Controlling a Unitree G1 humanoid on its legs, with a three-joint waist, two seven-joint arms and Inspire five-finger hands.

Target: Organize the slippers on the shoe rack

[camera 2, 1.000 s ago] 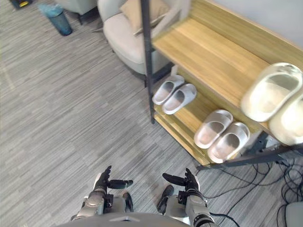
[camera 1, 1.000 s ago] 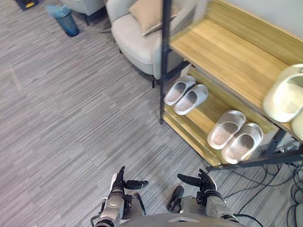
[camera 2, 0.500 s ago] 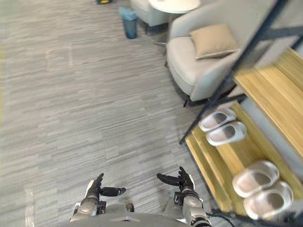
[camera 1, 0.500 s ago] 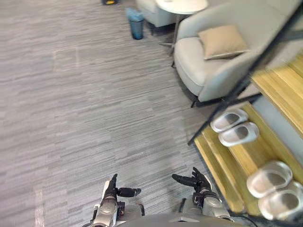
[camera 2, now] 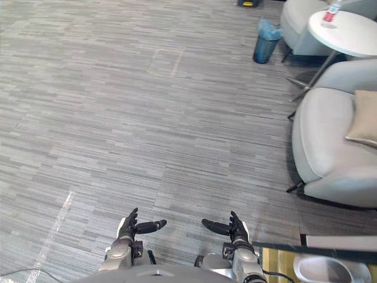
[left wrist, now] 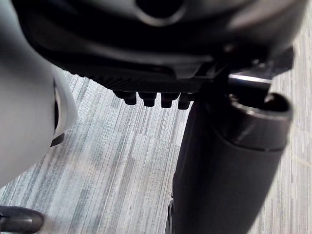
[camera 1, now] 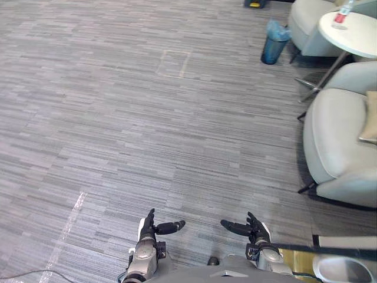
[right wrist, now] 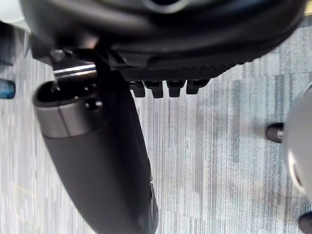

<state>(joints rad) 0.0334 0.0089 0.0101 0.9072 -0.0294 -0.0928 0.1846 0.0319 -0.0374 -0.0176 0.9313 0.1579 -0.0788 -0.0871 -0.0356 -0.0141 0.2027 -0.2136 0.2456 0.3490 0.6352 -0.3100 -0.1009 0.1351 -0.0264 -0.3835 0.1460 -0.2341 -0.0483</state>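
The left hand (camera 1: 147, 230) and right hand (camera 1: 257, 230) hang low with fingers straight and empty, seemingly free for another pick, while a pale slipper (camera 2: 326, 271) sits on the shoe rack (camera 2: 275, 265) at near right.

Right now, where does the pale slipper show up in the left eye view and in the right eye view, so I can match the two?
Left eye view: the pale slipper sits in the bottom right corner, just under the rack's dark bar.
Right eye view: the slipper is at the bottom edge, a little in from the right corner, under the same bar.
Shared landmark: the grey armchair, on the floor beyond the slipper in both.
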